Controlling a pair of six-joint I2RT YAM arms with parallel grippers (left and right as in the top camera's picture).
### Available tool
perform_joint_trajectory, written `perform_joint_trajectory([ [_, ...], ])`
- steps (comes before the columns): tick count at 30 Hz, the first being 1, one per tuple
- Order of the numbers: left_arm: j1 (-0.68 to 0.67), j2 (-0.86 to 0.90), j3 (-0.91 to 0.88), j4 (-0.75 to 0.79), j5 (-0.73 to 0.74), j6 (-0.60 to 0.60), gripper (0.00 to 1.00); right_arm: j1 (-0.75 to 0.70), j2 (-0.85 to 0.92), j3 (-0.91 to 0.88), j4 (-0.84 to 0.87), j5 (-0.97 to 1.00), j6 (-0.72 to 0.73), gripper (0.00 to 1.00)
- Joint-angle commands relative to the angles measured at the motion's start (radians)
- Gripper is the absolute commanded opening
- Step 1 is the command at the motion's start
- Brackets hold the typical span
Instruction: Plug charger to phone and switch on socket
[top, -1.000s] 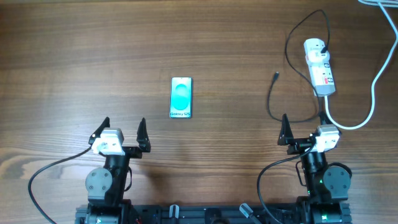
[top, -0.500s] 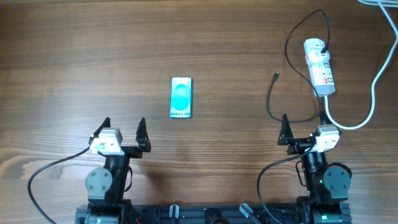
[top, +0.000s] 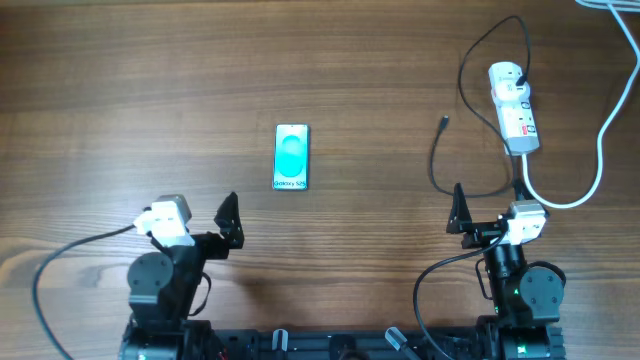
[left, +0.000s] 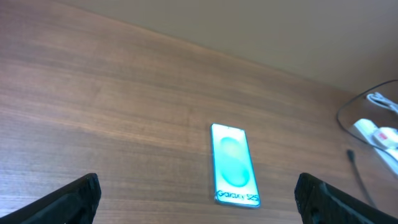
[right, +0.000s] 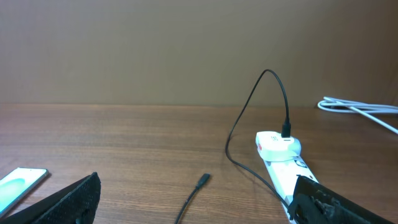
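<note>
The phone (top: 291, 157) lies flat mid-table, cyan-green screen up, "Galaxy S25" text at its near end; it also shows in the left wrist view (left: 234, 164) and at the left edge of the right wrist view (right: 18, 185). The socket (top: 514, 110) is a white power strip at the far right, also in the right wrist view (right: 283, 163). The charger's black cable runs from a white adapter (top: 505, 76) on the strip; its plug tip (top: 443, 123) lies loose on the table (right: 202, 180). My left gripper (top: 197, 216) is open and empty, near of the phone. My right gripper (top: 488, 215) is open and empty, near of the strip.
The strip's thick white lead (top: 600, 150) loops along the right edge of the table. The black cable (top: 437, 170) curls between the strip and my right gripper. The wooden table (top: 120, 100) carries nothing else.
My left arm has turned, its wrist shifting left and its gripper angling right toward the phone. The right arm, phone, cable and strip have not moved.
</note>
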Motion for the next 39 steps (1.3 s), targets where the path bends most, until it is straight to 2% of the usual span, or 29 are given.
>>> perform_joint_trajectory([
  [1,0.005,0.082,0.142,-0.061,0.02,-0.01,1.0,0.001,-0.012,-0.001,0.002,0.014,-0.012,1.0],
  [6,0.005,0.234,0.372,-0.208,0.06,-0.002,1.0,0.001,-0.012,-0.001,0.002,0.014,-0.012,1.0],
  [10,0.005,0.385,0.586,-0.381,0.068,0.0,1.0,0.001,-0.012,-0.001,0.002,0.014,-0.012,0.99],
  [17,-0.045,0.608,0.834,-0.526,0.102,0.005,1.0,0.001,-0.012,-0.001,0.002,0.014,-0.012,1.0],
  [20,-0.114,0.69,0.884,-0.534,0.096,0.006,1.0,0.001,-0.012,-0.001,0.002,0.014,-0.011,1.0],
  [29,-0.293,0.943,0.931,-0.533,-0.051,0.005,1.0,0.001,-0.012,-0.001,0.002,0.014,-0.012,1.0],
  [39,-0.304,1.096,0.931,-0.527,-0.052,0.004,1.0,0.001,-0.012,-0.001,0.002,0.014,-0.011,1.0],
])
